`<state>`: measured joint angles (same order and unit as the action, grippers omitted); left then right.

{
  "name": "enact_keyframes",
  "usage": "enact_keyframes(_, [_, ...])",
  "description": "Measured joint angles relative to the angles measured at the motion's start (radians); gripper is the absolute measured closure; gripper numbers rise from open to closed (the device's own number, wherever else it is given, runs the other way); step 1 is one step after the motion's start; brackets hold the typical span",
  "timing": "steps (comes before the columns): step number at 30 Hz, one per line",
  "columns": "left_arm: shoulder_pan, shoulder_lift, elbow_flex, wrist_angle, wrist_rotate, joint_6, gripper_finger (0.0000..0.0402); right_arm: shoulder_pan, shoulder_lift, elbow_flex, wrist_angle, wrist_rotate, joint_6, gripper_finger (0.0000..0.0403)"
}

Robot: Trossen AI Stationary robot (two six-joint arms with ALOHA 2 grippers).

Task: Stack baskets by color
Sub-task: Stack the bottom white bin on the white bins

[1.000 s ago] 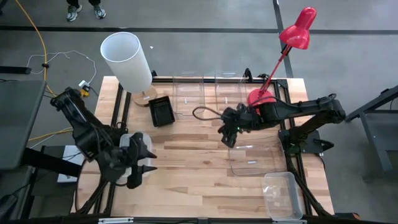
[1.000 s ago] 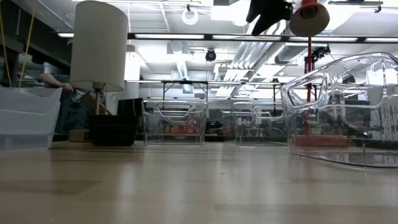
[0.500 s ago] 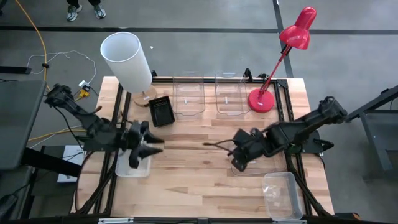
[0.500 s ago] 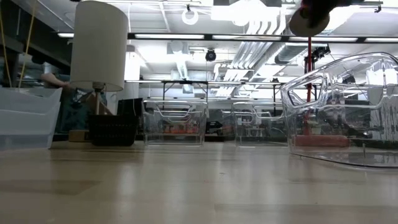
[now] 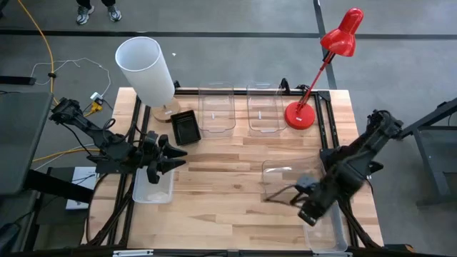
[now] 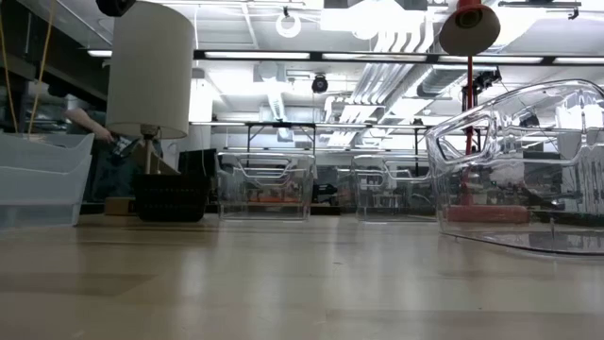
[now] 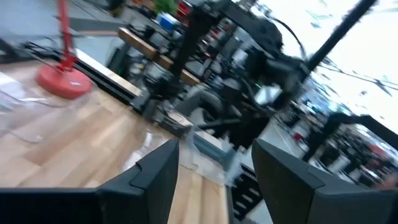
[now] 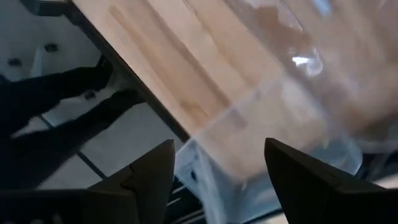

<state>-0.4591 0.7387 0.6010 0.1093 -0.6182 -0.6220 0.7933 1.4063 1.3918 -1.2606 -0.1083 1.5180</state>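
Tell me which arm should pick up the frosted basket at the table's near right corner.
Right, probably. The right gripper hangs open just beside that frosted basket; the left gripper is open across the table.

Glossy clear plastic baskets (image 5: 218,111) sit on a smooth pale wood table (image 5: 214,193).

Left tool (image 5: 173,156) open, empty, right tool (image 5: 305,211) open, well above the table, both arms extended

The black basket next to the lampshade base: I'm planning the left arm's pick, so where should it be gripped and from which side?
Grip the black basket by one long wall near the rim, coming straight down from above. It sits upright and open-topped, so a finger can likely drop inside. Favour the wall facing the clear basket; the lampshade crowds the other. The left gripper is open, nearby.
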Motion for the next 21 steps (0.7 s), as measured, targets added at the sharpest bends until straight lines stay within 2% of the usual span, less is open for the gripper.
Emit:
enact_keyframes(3, [0.001,0.000,0.000,0.000,-0.048,0.012,0.0211,0.077,0.019,0.000,0.000,0.027,0.181,0.0167])
enact_keyframes(11, [0.001,0.000,0.000,0.001,-0.061,0.051,0.0211,0.206,0.146,0.000,0.040,0.068,0.597,0.0167])
enact_keyframes(15, [0.001,0.000,0.000,0.001,-0.070,0.061,0.0211,0.217,0.232,0.000,0.143,0.068,0.671,0.0167])
enact_keyframes(21, [0.001,0.000,0.000,0.001,-0.040,0.120,0.0211,0.197,0.349,0.000,0.240,-0.008,0.707,0.0167])
